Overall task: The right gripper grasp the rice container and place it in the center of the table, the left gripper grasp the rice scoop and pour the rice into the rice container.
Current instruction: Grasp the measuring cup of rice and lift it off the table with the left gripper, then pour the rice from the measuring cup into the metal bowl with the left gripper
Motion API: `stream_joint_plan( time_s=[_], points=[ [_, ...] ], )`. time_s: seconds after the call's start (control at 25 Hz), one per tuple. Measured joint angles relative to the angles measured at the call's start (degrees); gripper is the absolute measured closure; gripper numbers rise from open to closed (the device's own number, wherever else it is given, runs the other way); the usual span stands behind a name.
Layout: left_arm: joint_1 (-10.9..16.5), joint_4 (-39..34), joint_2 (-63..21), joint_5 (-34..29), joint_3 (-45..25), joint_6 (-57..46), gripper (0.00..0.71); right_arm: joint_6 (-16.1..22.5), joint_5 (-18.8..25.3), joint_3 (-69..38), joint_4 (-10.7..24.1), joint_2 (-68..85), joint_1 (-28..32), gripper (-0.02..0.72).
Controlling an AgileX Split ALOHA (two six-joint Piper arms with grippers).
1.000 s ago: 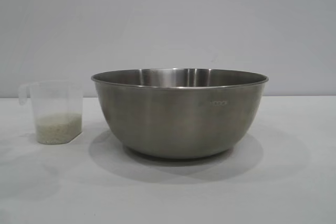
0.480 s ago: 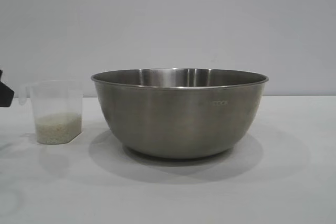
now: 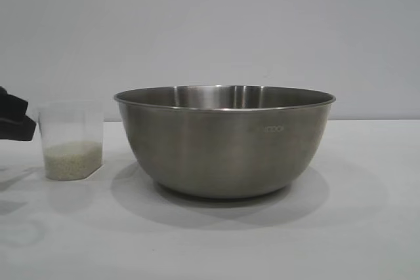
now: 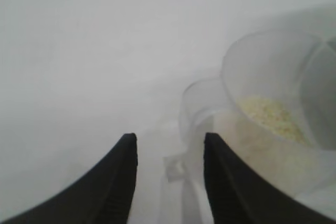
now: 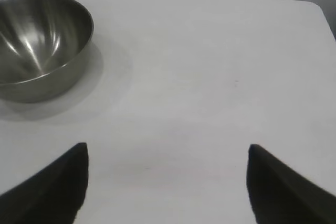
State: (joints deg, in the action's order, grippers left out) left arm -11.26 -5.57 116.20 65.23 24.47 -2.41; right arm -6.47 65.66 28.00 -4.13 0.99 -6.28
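The rice container (image 3: 223, 142), a large steel bowl, stands at the middle of the white table (image 3: 367, 227). The rice scoop (image 3: 71, 136), a small frosted cup, stands upright to its left with a pale layer of rice (image 3: 72, 160) in its bottom. My left gripper (image 3: 18, 124) reaches in from the left edge, right at the scoop's handle side. In the left wrist view it (image 4: 168, 140) is open, its fingers on either side of the scoop's loop handle (image 4: 190, 109), with the rice (image 4: 270, 116) visible inside. My right gripper (image 5: 167, 148) is wide open and empty, away from the bowl (image 5: 37, 40).
A plain grey wall stands behind the table. In the right wrist view the table's far edge and a rounded corner (image 5: 315, 6) show beyond the bowl. Bare tabletop lies to the right of the bowl.
My left gripper has come into the exterior view from the left edge and moved right, up to the scoop's handle. The bowl and the scoop have not moved.
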Motion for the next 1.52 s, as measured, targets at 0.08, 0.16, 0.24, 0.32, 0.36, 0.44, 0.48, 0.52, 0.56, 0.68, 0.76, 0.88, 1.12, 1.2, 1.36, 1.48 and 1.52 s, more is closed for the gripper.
stream_joint_plan(
  time_s=[0.08,0.16,0.24,0.32,0.36,0.44,0.48,0.52,0.56,0.68,0.76,0.88,1.12,1.2,1.36,1.48,1.52],
  points=[
    [0.00,0.00,0.50,0.00,0.96,0.00,0.406,0.00,0.00,0.00,0.00,0.00,0.00,0.133],
    [0.00,0.00,0.98,0.00,2.04,0.00,0.406,0.00,0.00,0.00,0.00,0.00,0.00,0.133],
    [0.00,0.00,1.51,0.00,2.87,0.00,0.497,0.00,0.00,0.00,0.00,0.00,0.00,0.133],
    [0.00,-0.11,2.03,0.00,3.42,0.00,0.597,0.00,0.00,0.00,0.00,0.00,0.00,0.133],
    [0.00,-0.23,2.07,-0.11,3.64,0.00,0.644,0.00,0.00,0.00,0.00,0.00,0.00,0.133],
    [0.00,-1.00,2.07,-0.11,3.94,0.00,0.710,0.00,0.00,0.00,0.00,0.00,0.00,0.133],
    [0.00,-1.35,2.07,-0.11,4.09,0.00,0.710,0.00,0.00,0.00,0.00,0.00,0.08,0.133],
    [0.00,-1.45,2.07,-0.11,4.38,0.10,0.710,0.00,0.00,0.00,0.00,0.00,0.08,0.133],
    [0.00,-1.56,2.07,-0.11,4.64,0.23,0.710,0.00,0.00,0.00,0.00,0.00,0.08,0.133],
    [0.00,-2.70,2.07,-0.11,5.45,1.77,0.710,0.00,0.00,0.00,0.00,0.00,0.08,0.133],
    [0.00,-3.99,1.42,-0.46,5.96,2.99,0.710,0.00,0.00,0.00,0.00,0.00,0.08,0.133],
    [0.00,-4.62,-1.27,-0.55,6.77,5.41,0.710,0.00,0.00,0.00,0.00,0.00,0.08,0.133],
    [0.00,-9.81,-6.74,-0.55,12.50,6.89,0.710,0.00,0.00,0.00,0.00,0.00,0.08,0.133],
    [0.00,-14.08,-7.26,-0.55,15.44,7.01,0.710,0.00,0.00,0.00,0.00,0.00,0.08,0.133],
    [0.00,-22.85,-7.34,-0.55,21.74,7.14,0.710,0.00,0.00,0.00,0.00,0.00,0.08,0.133],
    [0.00,-29.14,-7.34,-0.55,25.91,9.74,0.710,0.00,0.00,0.00,0.00,0.00,0.08,0.133],
    [0.00,-31.25,-7.34,-0.66,27.25,10.74,0.710,0.00,0.00,0.00,0.00,0.00,0.08,0.133]
  ],
)
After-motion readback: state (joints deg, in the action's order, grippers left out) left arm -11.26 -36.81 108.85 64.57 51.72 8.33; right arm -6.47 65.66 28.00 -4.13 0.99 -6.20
